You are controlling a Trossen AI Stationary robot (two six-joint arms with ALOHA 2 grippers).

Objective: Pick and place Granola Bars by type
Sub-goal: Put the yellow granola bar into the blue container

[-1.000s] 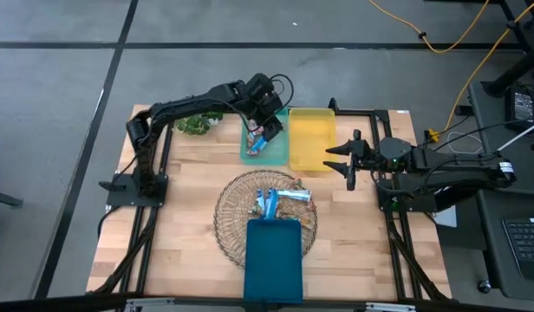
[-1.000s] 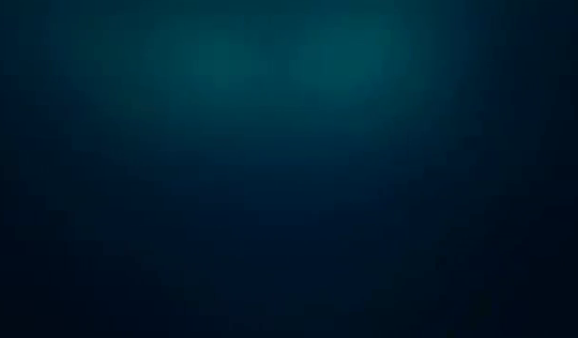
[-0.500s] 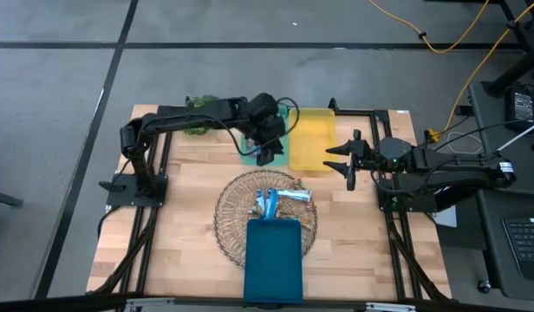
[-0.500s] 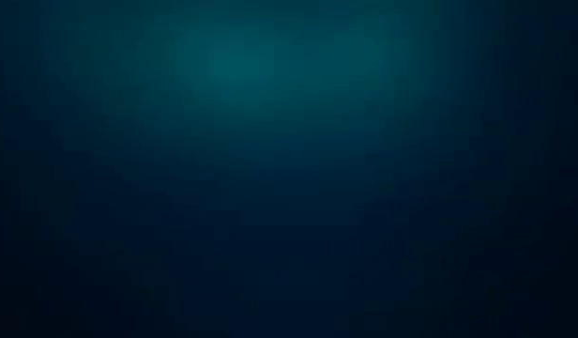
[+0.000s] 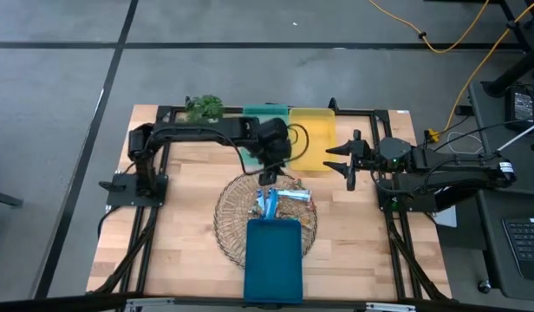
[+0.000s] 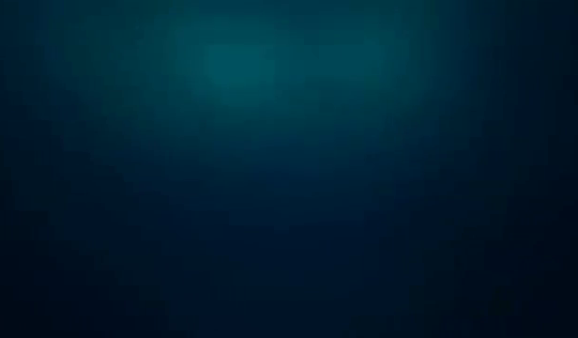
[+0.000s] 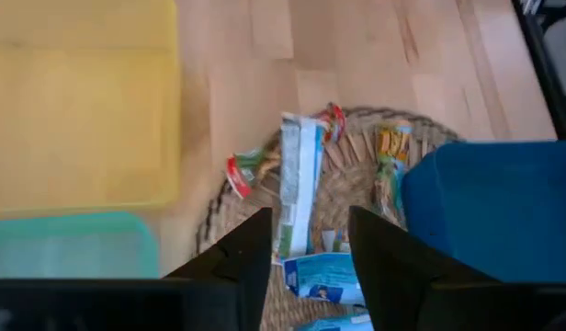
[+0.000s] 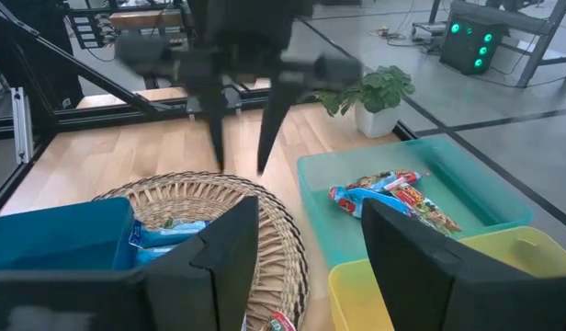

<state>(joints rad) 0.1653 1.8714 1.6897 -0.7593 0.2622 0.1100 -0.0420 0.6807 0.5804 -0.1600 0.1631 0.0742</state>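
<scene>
Swinging away from the green tray, the left gripper now hangs over the upper rim of the wicker basket at the centre of the high view, its fingers spread apart and holding nothing. At the upper left of that view a small potted plant stands on the tabletop. Granola Bars lie in the basket just below the left gripper, blue and pale wrappers among them, and a dark blue tray overlaps the basket's lower part. In the right wrist view, more bars rest inside the green tray, blue and red-orange ones lying together. Right of the green tray sits the yellow tray, touching it. Further right, the right gripper waits beside the yellow tray, fingers parted and empty. The low view is dark and shows nothing.
</scene>
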